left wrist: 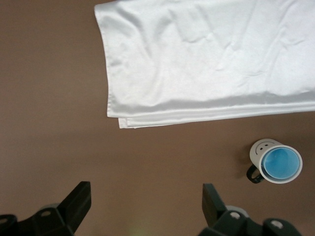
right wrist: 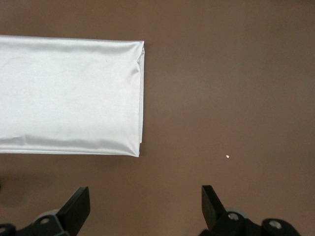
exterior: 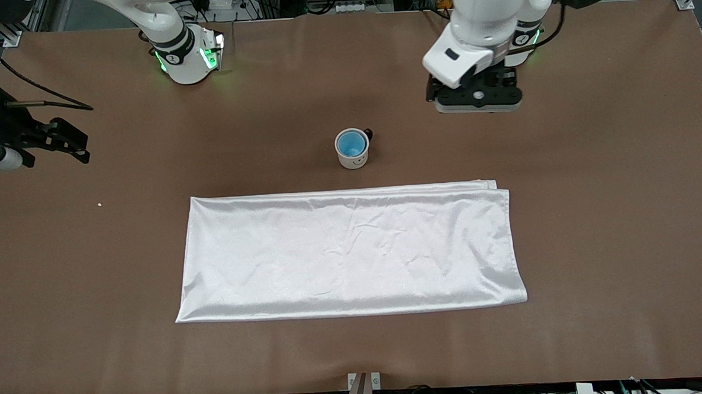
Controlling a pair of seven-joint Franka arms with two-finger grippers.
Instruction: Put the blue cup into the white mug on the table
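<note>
One job, and it looks finished: the blue cup (exterior: pixel 351 143) sits inside the white mug (exterior: pixel 353 157) on the table (exterior: pixel 595 222), just at the cloth's (exterior: pixel 347 250) twelve o'clock. Left gripper (exterior: pixel 477 99) and right gripper (exterior: pixel 58 141) hang spread and empty over bare tabletop.

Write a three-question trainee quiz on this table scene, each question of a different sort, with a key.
1. True or false: the blue cup sits inside the white mug.
2. The white cloth lies: A) nearer the front camera than the mug, B) under the mug, C) in the left gripper.
3. Fill in: the left gripper and the right gripper both stand ____ over the table.

Key: 1 true; 2 A; 3 open.
</note>
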